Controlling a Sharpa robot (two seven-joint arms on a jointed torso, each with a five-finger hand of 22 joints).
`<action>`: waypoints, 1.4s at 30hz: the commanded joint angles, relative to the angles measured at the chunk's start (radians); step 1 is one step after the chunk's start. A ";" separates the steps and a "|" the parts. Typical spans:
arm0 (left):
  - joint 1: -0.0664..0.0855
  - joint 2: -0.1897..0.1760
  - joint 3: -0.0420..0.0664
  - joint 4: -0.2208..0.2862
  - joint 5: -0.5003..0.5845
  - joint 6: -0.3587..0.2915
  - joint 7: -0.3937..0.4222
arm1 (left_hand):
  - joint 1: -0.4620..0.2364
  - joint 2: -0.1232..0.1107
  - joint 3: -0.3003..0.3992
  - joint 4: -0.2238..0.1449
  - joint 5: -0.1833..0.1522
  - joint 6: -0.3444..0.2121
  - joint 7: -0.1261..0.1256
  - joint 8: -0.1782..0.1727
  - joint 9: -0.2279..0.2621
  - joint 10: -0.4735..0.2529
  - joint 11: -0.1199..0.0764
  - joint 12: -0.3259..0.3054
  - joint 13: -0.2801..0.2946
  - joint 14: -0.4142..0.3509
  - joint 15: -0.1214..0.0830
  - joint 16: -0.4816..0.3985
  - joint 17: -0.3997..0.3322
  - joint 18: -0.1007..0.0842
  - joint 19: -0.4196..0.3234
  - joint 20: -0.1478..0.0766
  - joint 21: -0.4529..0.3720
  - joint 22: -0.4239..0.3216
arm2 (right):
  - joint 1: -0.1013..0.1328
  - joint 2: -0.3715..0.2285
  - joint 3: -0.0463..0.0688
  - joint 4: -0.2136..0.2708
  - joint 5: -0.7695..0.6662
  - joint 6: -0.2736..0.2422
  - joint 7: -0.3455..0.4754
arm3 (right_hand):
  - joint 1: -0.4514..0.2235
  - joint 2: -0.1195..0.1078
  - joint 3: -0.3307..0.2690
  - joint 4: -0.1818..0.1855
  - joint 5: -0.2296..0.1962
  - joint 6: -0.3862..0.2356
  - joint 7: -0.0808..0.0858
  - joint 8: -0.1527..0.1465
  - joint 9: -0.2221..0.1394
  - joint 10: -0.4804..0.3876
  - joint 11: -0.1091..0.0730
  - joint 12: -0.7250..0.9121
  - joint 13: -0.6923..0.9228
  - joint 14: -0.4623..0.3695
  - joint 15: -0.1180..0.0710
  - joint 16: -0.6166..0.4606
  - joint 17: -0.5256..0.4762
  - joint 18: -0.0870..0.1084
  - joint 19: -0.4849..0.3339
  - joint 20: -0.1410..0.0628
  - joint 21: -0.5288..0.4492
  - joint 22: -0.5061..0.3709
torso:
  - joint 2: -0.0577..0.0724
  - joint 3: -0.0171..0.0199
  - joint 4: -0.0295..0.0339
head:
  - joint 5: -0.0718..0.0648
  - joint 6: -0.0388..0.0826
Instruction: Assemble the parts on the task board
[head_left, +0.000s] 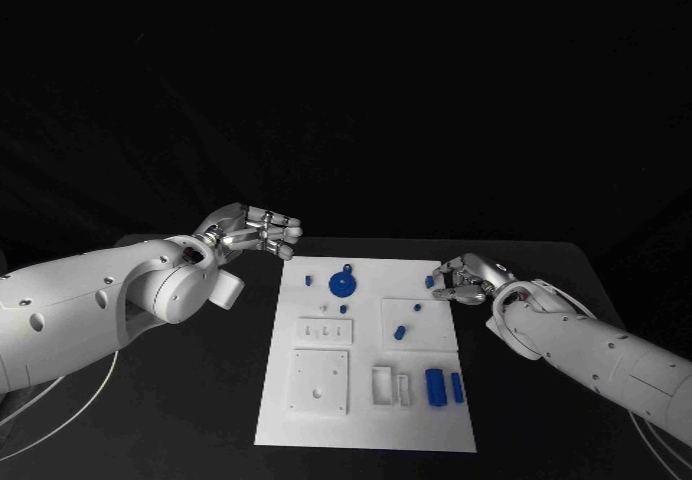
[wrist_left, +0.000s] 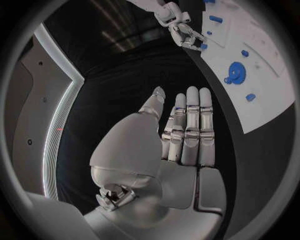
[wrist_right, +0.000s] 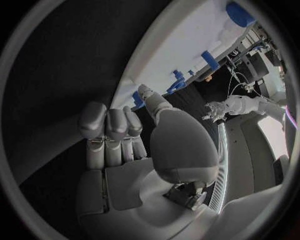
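1. Head view: the white task board (head_left: 365, 400) lies on the black table (head_left: 577, 262) between the robot's 2 white arms, its near end carrying a square white block (head_left: 320, 381) and 2 upright blue bars (head_left: 446, 385).
2. Farther up the board, a small blue part (head_left: 397, 331) lies inward of the right hand, with a pale plate of slots (head_left: 325, 331) beyond it toward the left arm.
3. At the board's far right edge the right hand (head_left: 464, 277) hovers with fingers curled inward; a small blue part (head_left: 431, 281) sits just beside its fingertips on the board side. Whether the fingers pinch anything cannot be told from this view.
4. Right wrist view: the same hand (wrist_right: 134, 150) shows fingers (wrist_right: 112, 122) bent over the palm with nothing visible inside, and blue parts (wrist_right: 177, 82) lie on the board just past the thumb.
5. Head view again: a round blue gear-like part (head_left: 342, 281) rests on the far half of the board, between the 2 hands.
6. Farthest out, the left hand (head_left: 257, 230) is raised off the board's far left corner, held only part open.
7. Left wrist view: that hand (wrist_left: 181, 135) has its fingers (wrist_left: 191, 112) straight, side by side and holding nothing, the round blue part and board well beyond the fingertips.
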 joint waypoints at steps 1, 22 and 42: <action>0.000 0.003 0.001 0.000 -0.004 0.016 0.004 | -0.002 0.003 -0.002 0.006 -0.001 -0.001 -0.004 0.002 0.000 0.006 0.002 0.001 0.001 -0.004 0.001 0.004 0.001 -0.015 -0.004 -0.006 0.003 0.001 | -0.001 0.004 0.000 -0.003 -0.005 0.000 -0.001 | 0.001 0.011 0.008 0.001 -0.013 0.012 -0.001 0.001 0.001 0.006 0.001 0.006 0.002 0.001 0.001 0.006 0.002 0.003 0.031 -0.001 -0.001 0.121 | 0.000 0.0003 -0.0005 | 0.002 -0.001; 0.000 0.006 0.001 -0.001 -0.008 0.022 -0.002 | 0.001 0.005 -0.002 0.005 -0.001 -0.001 -0.003 0.002 0.000 0.003 0.003 0.001 0.001 -0.008 0.001 0.012 0.000 -0.014 -0.008 -0.006 0.009 0.008 | -0.001 0.031 0.000 -0.020 0.005 0.002 -0.005 | -0.007 0.032 0.034 0.006 -0.052 0.027 -0.006 0.000 0.001 0.010 -0.002 0.013 0.008 0.002 -0.002 0.010 0.008 0.000 0.030 -0.004 0.002 0.122 | 0.000 0.0011 -0.0016 | 0.007 0.001; 0.000 0.005 0.001 -0.001 -0.008 0.027 -0.007 | 0.001 0.005 -0.002 0.007 -0.001 -0.002 -0.002 0.002 0.000 -0.008 0.006 0.000 0.001 -0.010 0.002 0.014 0.000 -0.013 -0.010 -0.005 0.011 0.010 | -0.001 0.039 0.000 -0.027 0.011 -0.016 -0.010 | -0.009 0.055 0.048 0.003 -0.064 0.050 -0.010 0.001 0.002 0.013 -0.004 0.017 0.011 0.002 -0.005 0.010 0.011 0.000 0.030 -0.006 0.003 0.121 | -0.001 0.0023 -0.0025 | 0.009 0.000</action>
